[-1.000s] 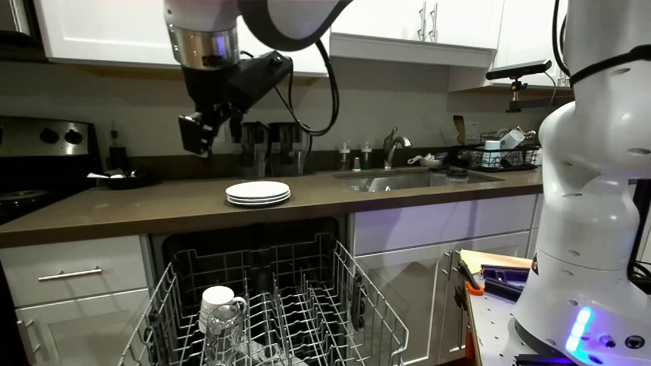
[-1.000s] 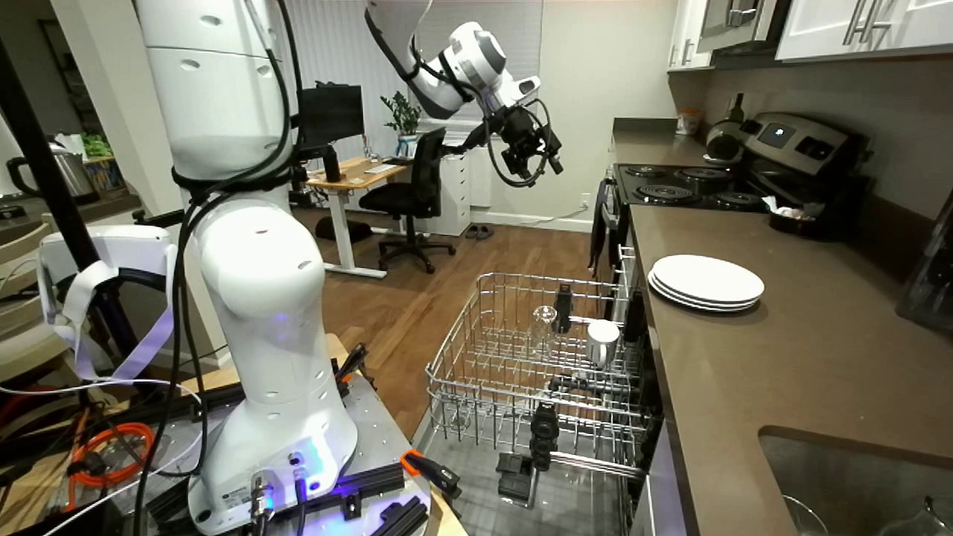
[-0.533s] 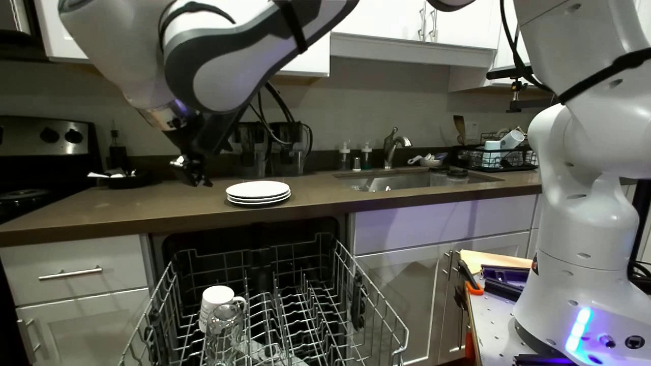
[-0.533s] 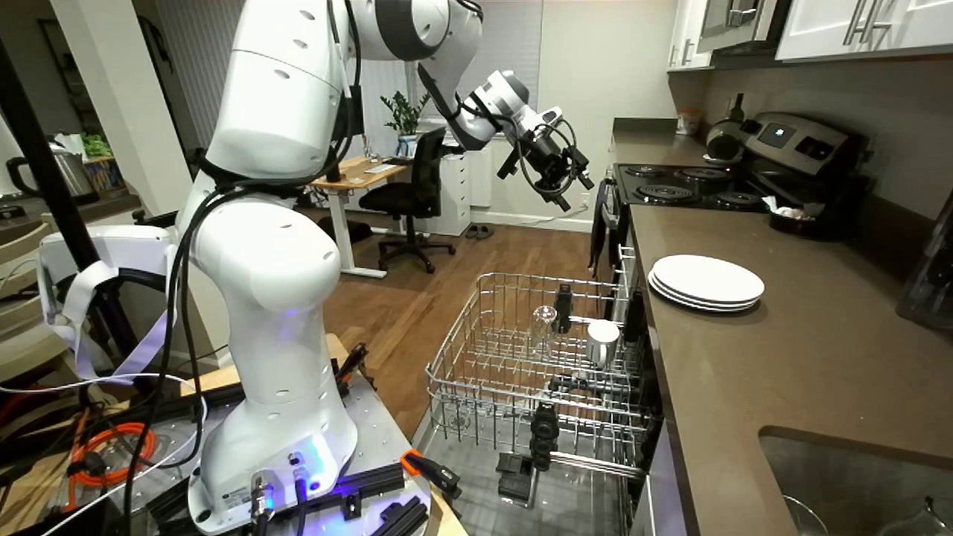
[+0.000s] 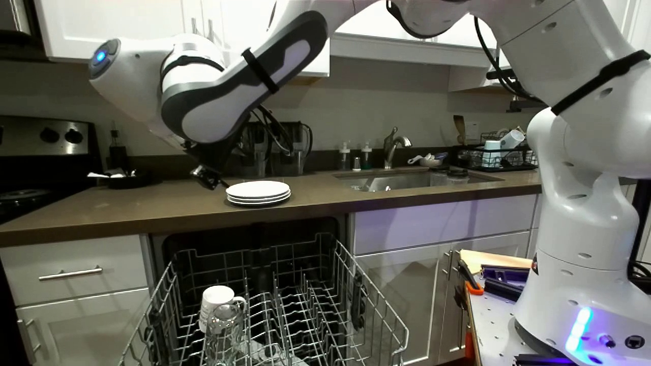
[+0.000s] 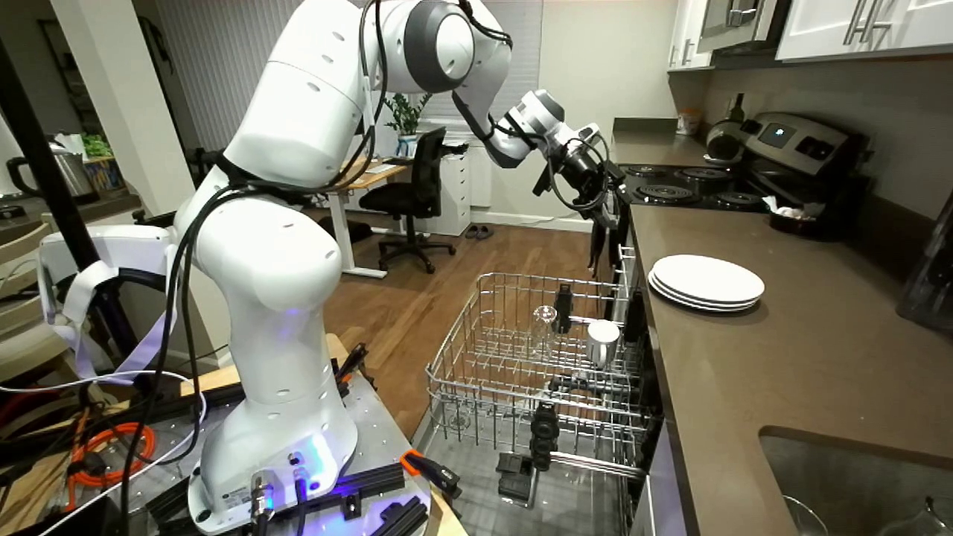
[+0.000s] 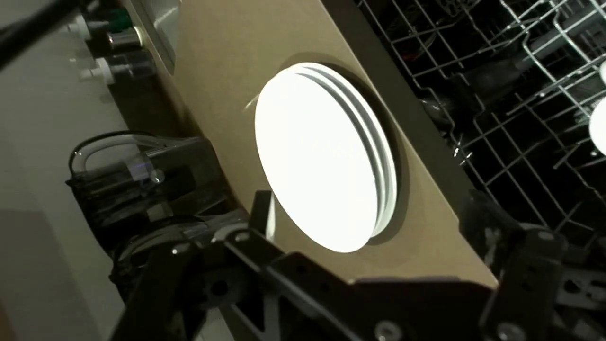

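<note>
A: How does the black two-fingered metal gripper (image 7: 369,208) stand?
B: It hangs tilted in the air, its fingers (image 7: 259,213) wide apart.
A: What's nearest to it?
B: The stack of round white plates (image 7: 317,161). The wrist view shows it ahead of the fingers, near but not touching.
A: And where does the stack sit?
B: Flat on the smooth brown countertop (image 6: 789,387), near its front edge. Lower down, out in front, is a grey metal wire rack (image 5: 305,310).
A: What's in the rack?
B: A white handled mug (image 5: 216,295) and, just beside it, a clear glass tumbler (image 5: 224,330).
A: Farther out?
B: Behind the plates stand two see-through, dark-topped pitchers (image 7: 161,175). To their right in an exterior view is a steel sink (image 5: 412,179) with a curved metal faucet (image 5: 389,147), and beyond it a black wire dish drainer (image 5: 503,168).
</note>
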Available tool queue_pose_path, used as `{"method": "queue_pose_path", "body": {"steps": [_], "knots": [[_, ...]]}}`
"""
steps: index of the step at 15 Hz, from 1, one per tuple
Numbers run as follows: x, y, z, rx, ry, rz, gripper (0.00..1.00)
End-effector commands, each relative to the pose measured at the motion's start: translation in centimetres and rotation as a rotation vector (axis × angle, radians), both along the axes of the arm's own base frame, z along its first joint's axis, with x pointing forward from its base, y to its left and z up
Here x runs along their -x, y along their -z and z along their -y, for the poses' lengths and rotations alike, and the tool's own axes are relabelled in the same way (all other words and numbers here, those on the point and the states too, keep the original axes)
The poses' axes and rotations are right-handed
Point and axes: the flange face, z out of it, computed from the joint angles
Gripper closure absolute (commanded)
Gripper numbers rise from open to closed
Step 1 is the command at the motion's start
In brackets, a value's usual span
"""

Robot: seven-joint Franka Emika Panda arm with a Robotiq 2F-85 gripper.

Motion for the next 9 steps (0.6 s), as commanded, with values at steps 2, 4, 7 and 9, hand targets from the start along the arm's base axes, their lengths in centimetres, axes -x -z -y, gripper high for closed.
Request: {"method": "queue_pose_path", "body": {"steps": [2, 4, 7, 9], "knots": [[-1.9, 0.2, 4.6, 0.001, 0.087, -0.013, 0.0], [-2.1, 0.9, 6.4, 0.0, 0.118, -0.021, 0.0], [-2.2, 2.0, 8.1, 0.006, 0.145, -0.041, 0.0], [-1.7, 2.0, 7.0, -0.113, 0.11, -0.092, 0.0]]}}
